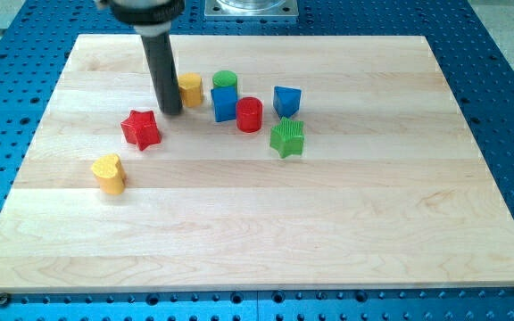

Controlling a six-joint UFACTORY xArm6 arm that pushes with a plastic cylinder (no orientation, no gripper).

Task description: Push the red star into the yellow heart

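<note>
The red star (pixel 141 129) lies on the wooden board (pixel 328 223) at the view's left-centre. The yellow heart (pixel 109 173) lies below and left of it, a small gap apart. My tip (pixel 170 111) is the lower end of the dark rod, just above and right of the red star, close to it but apart. A yellow block (pixel 190 89) sits right beside the rod, on its right.
A cluster lies right of my tip: a green round block (pixel 225 79), a blue block (pixel 224 104), a red cylinder (pixel 249 114), another blue block (pixel 286 101) and a green star-like block (pixel 286 138). A blue perforated table (pixel 507 107) surrounds the board.
</note>
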